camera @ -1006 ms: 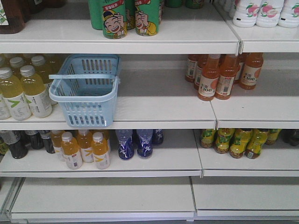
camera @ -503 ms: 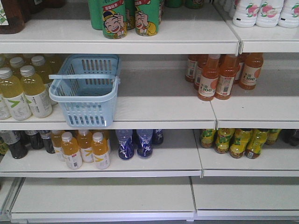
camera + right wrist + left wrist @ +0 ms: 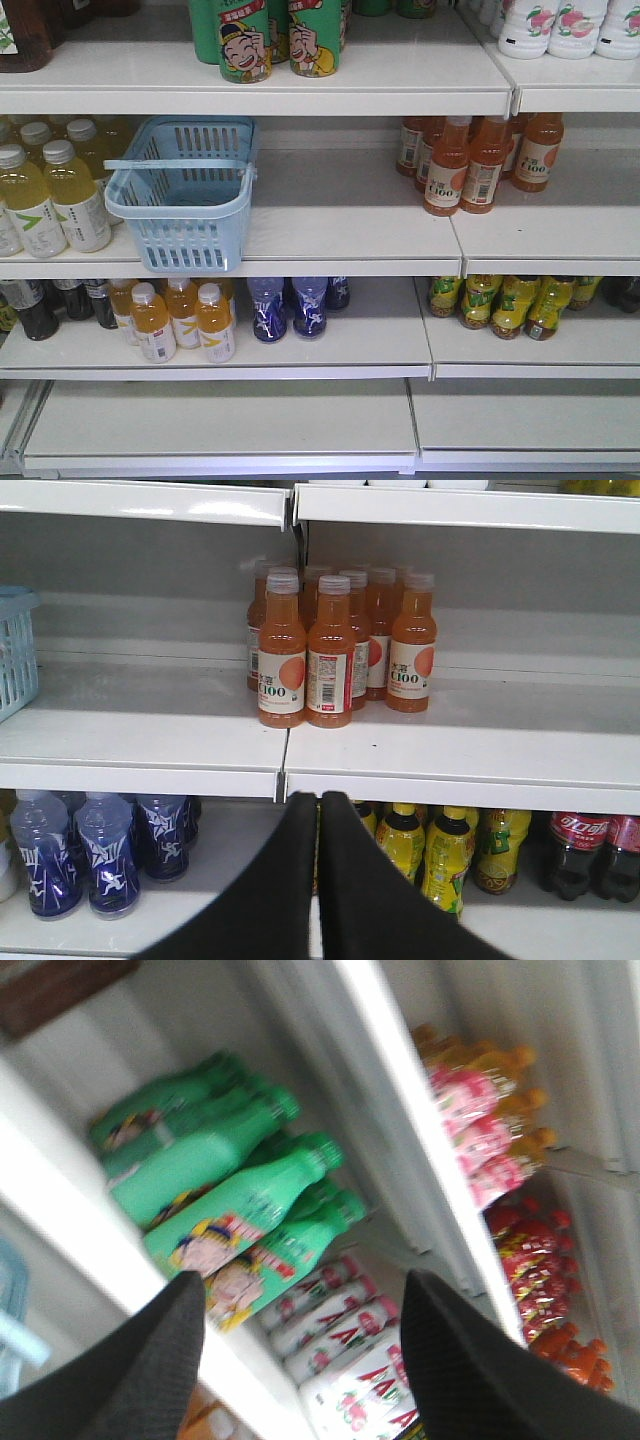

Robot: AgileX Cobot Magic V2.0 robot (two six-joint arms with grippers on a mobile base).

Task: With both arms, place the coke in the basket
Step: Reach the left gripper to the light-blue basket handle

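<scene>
light blue basket (image 3: 190, 240) stands empty on the middle shelf (image 3: 350, 225), just beside pale yellow bottles (image 3: 60, 200); left gripper (image 3: 300, 1285) spread wide, holding nothing; right gripper (image 3: 318, 805) pressed fully together, empty

Shop, drinks aisle. White tiered shelves (image 3: 340, 266) carry bottles grouped by kind in tidy rows: orange drinks (image 3: 470, 170) on the middle tier, green bottles (image 3: 245, 40) on top, yellow bottles (image 3: 60, 195) at left, blue bottles (image 3: 290, 308) lower down. A light blue shopping basket (image 3: 190, 245) sits on the middle shelf.
</scene>
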